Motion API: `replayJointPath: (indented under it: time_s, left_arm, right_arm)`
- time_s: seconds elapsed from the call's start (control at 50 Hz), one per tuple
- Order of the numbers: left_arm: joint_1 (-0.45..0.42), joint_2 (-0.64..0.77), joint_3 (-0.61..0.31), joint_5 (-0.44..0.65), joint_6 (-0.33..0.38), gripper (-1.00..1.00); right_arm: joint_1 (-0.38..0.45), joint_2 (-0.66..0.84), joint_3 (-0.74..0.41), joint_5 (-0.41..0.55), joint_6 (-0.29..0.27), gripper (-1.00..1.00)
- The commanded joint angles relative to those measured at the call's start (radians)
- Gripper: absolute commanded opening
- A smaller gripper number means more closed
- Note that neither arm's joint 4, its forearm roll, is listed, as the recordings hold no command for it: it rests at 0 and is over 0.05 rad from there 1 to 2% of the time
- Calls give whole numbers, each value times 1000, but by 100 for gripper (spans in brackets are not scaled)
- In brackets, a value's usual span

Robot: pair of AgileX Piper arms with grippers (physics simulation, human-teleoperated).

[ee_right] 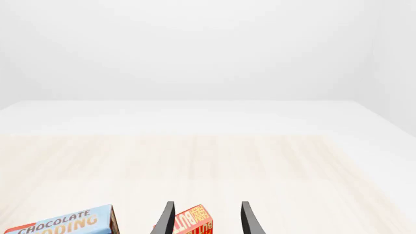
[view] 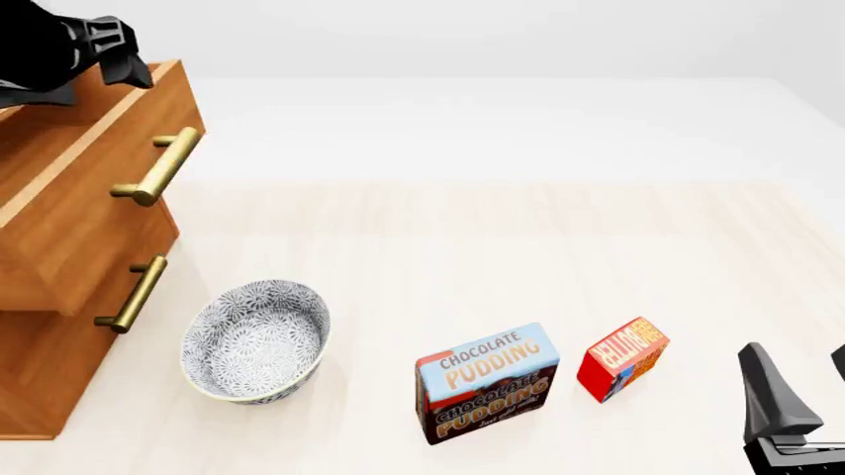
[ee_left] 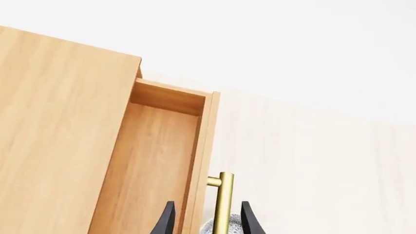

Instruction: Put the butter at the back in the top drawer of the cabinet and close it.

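Drawer work looks done for now: I see the top drawer pulled out of the cabinet, its wooden floor bare in the left wrist view. My left gripper has its fingers spread to either side of the brass handle, not pinching it as far as I can tell. In the front view that arm is only a dark shape above the cabinet's top corner.

I judge the step in hand to be the pick of the butter. It stands on the table just beside the pudding box, on that box's right, a small gap between them. A patterned bowl sits further left, near the cabinet's lower drawers.

My right gripper is open and holds nothing. In its wrist view the butter sits in line with the gap between the fingers, nearer one finger than the other; I cannot tell whether the tips have reached it. From the front the gripper is off to the butter's right, apart from it.

Next I judge I need to bring the right arm in, centre the box between the fingers, and close without nudging the pudding box. Then comes the carry across to the drawer, with the left arm kept out of the way.
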Motion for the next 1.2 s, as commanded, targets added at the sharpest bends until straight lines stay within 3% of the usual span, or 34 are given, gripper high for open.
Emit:
replayJointPath:
  time_s: [0.02,1.2]
  left_arm:
    - [-11,6,12,-12,8,100]
    - [-36,45,23,-19,19,100]
  right_arm:
    - [0,0,0,0,0,100]
    - [0,0,0,0,0,100]
